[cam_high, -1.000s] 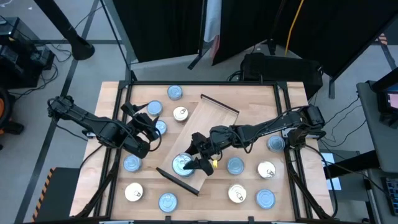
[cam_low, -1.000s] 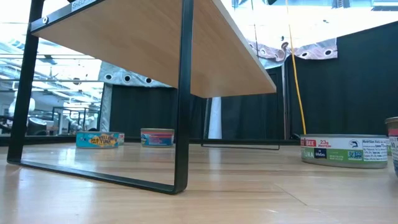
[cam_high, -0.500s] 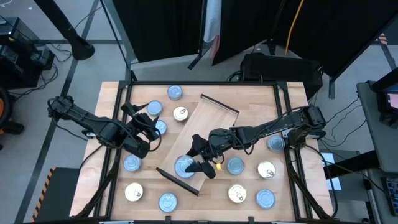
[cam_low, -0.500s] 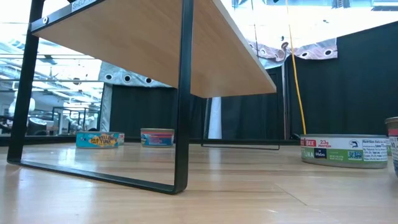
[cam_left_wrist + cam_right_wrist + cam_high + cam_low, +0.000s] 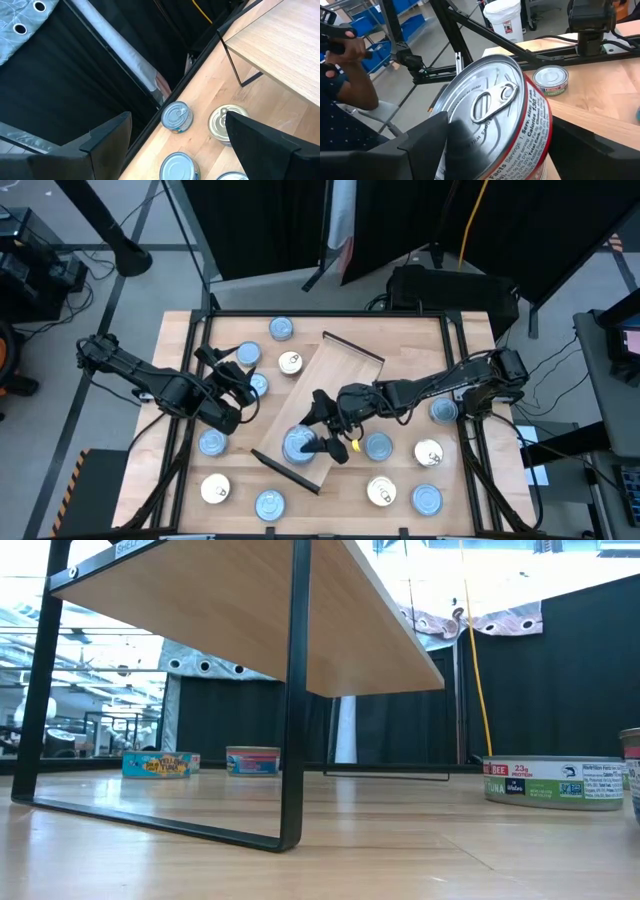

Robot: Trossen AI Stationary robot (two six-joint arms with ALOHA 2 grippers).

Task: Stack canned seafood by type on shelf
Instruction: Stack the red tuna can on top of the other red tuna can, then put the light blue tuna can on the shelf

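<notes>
Pull-tab tin (image 5: 492,117): silver lid, red-and-white side label with dark print.
Shelf (image 5: 335,395): light wood, black end rails.
Tins beside shelf: blue tops (image 5: 379,446); pale silver-gold tops (image 5: 290,362).
Tabletop (image 5: 415,355): pale butcher-block.
Low-view tin (image 5: 553,783): green, white and blue label.

Even overhead light, bright window glare behind, soft shadows.

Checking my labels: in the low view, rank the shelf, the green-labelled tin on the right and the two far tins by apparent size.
1. shelf
2. green-labelled tin, though it is nearer the camera
3. left far tin and right far tin look alike
</notes>
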